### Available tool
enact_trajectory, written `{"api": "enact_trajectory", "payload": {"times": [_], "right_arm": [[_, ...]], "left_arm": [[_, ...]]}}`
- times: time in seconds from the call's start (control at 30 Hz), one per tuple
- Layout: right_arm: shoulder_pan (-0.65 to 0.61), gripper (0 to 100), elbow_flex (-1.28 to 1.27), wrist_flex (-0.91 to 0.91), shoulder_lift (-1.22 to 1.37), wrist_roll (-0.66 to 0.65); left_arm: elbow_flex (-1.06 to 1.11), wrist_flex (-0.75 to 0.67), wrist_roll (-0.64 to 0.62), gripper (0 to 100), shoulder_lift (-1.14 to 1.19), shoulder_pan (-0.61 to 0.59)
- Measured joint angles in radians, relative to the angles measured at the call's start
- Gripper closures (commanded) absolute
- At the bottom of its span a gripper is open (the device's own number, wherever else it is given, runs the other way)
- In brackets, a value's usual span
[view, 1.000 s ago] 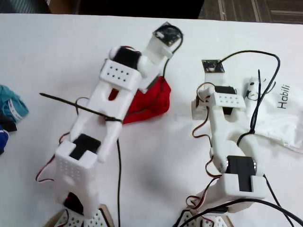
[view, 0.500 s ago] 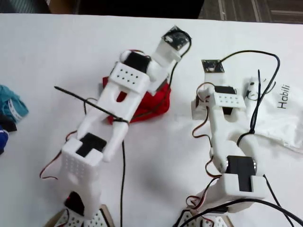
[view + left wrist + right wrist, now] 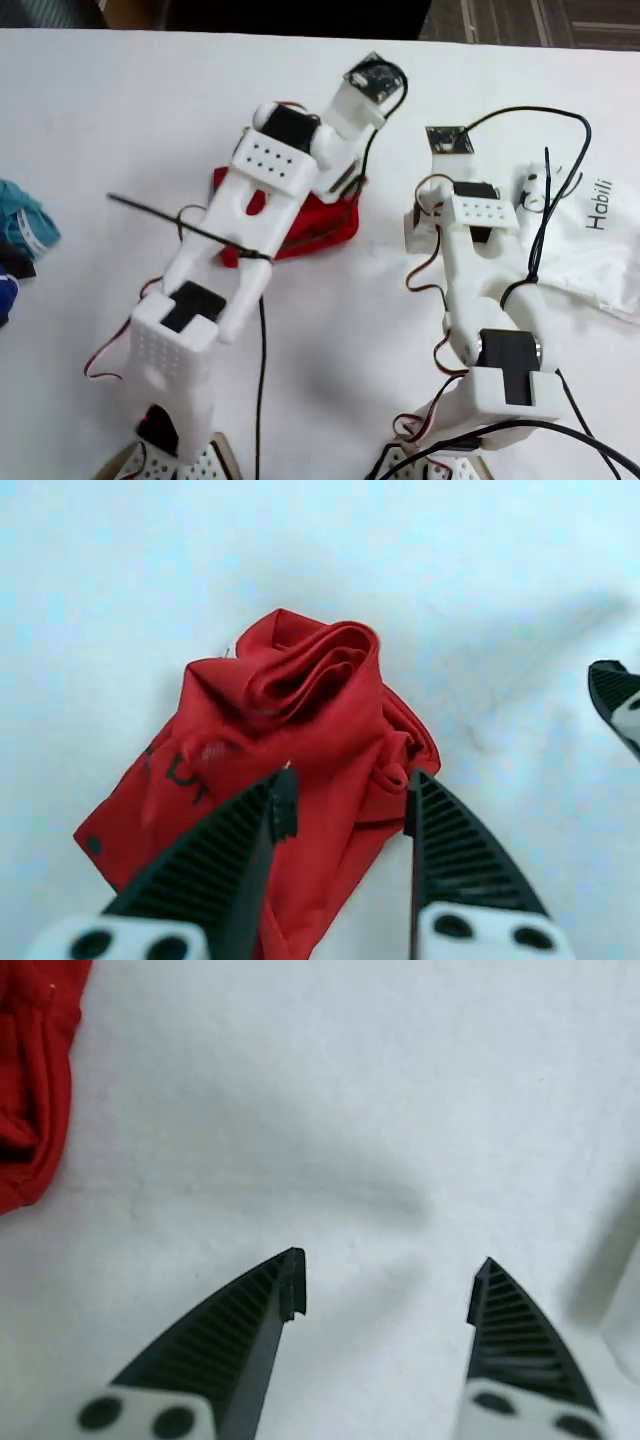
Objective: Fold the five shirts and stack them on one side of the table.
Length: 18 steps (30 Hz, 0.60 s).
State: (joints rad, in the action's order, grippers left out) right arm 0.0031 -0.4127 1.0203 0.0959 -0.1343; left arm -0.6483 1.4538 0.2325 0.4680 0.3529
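high view first: the red shirt [image 3: 322, 218] sits bunched up near the middle of the tabletop [image 3: 120, 110], half hidden under the left arm [image 3: 250, 200], which stretches out right over it. the right arm [image 3: 480, 270] is folded back on its own side, with a white shirt [image 3: 600, 255] lying loose just beside it. a bit of teal cloth [image 3: 25, 225] pokes in at the far left edge, right up against some dark and blue cloth. nothing looks folded or stacked, so i'd say the job is at the start of the red shirt: getting a grip on it.

left wrist view: the left claw [image 3: 350, 785] is spread open, one finger on either side of a fold of red cloth. the shirt is a crumpled lump with a twisted knot of fabric at the far end. can't tell if the tips are touching the cloth. a dark tip of the other claw shows at the frame edge.

right wrist view: the right claw [image 3: 390, 1263] is wide open too, with nothing in it, hovering over bare tabletop. the red shirt's edge is off to one side, near but not between the fingers.

my guess for the next move: the left claw needs to drop and pinch that fold. then the lump has to be pulled flat, probably with the right one taking another edge. any fold made on a wad like this would just be messy.
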Motion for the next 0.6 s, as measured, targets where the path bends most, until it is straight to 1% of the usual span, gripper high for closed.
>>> {"api": "enact_trajectory", "payload": {"times": [0.1, 0.2, 0.37, 0.4, 0.43, 0.5, 0.53, 0.57, 0.6], "right_arm": [[0.0, 72.8, 0.0, 0.0, 0.0, 0.0], [0.0, 72.9, 0.0, 0.0, 0.0, 0.0], [-0.014, 73.4, 0.0, 0.0, 0.0, 0.0], [-0.021, 75.1, 0.0, 0.0, 0.0, 0.0], [-0.029, 78.8, 0.0, 0.0, 0.0, 0.0], [-0.04, 89.9, 0.0, 0.0, 0.0, -0.002], [-0.043, 97.1, 0.0, 0.0, 0.0, -0.002], [-0.044, 98.8, 0.0, 0.0, 0.0, -0.002], [-0.044, 96.2, 0.0, -0.009, 0.0, -0.002]], "left_arm": [[-0.11, 0.06, 0.0, 79, 0.0, -0.028], [-0.164, 0.091, 0.0, 79, 0.002, -0.106], [-0.097, 0.094, 0.0, 79, 0.06, -0.265], [-0.071, 0.087, 0.0, 79, 0.081, -0.295], [-0.046, 0.077, 0.0, 82, 0.106, -0.321], [-0.012, 0.049, -0.002, 93, 0.152, -0.37], [-0.009, 0.034, -0.002, 99, 0.172, -0.391], [-0.006, 0.02, -0.009, 98, 0.186, -0.41], [-0.006, 0.003, -0.031, 96, 0.193, -0.427]]}}
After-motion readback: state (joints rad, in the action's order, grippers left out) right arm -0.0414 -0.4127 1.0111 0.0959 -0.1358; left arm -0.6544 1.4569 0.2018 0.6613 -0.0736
